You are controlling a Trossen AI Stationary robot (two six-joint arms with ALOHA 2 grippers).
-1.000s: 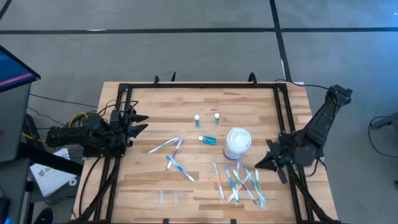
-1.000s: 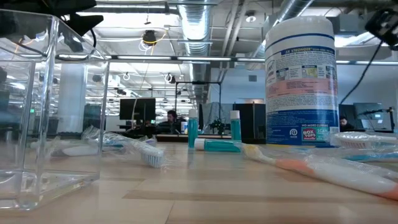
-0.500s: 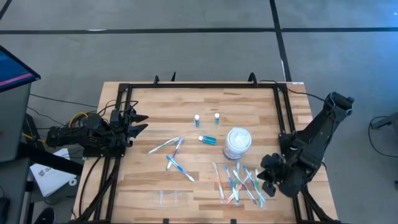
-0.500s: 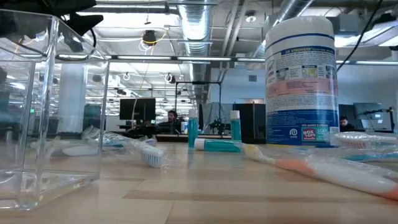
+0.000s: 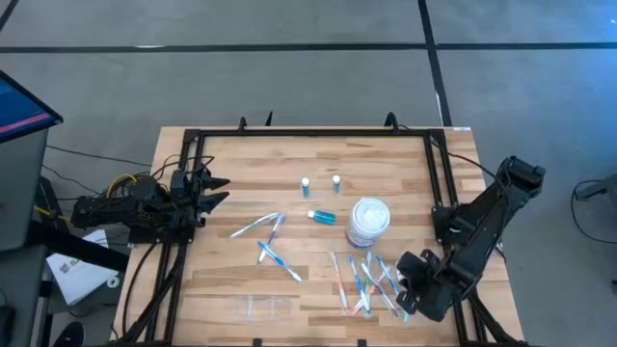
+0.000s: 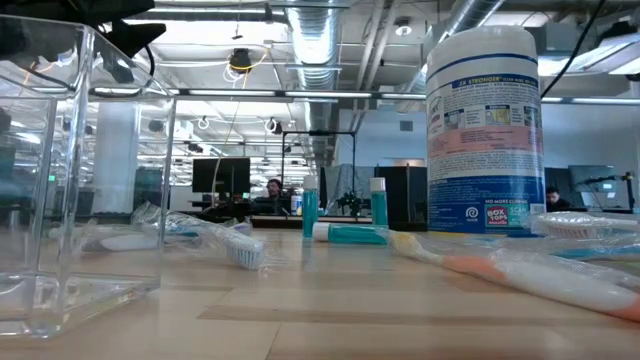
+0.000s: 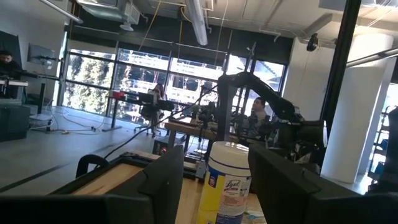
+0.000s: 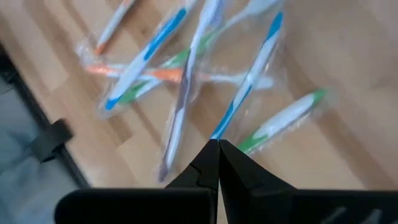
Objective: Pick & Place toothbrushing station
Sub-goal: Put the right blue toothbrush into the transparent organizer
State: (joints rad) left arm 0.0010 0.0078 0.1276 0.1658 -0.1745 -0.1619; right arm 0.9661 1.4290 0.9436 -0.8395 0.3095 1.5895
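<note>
High view: the right gripper [image 5: 406,287], fingers clenched on nothing, hangs over the toothbrushes [image 5: 371,282]; the left gripper [image 5: 214,191], fingers parted and empty, waits at the table [image 5: 386,159] edge.

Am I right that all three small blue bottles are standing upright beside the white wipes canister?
Not quite: the high view shows two blue bottles standing upright, while the third bottle lies on its side, beside the white wipes canister.

Wrapped toothbrushes [image 5: 371,282] lie scattered flat; three blue bottles [image 5: 321,217] stand nearby (one toppled).
</note>
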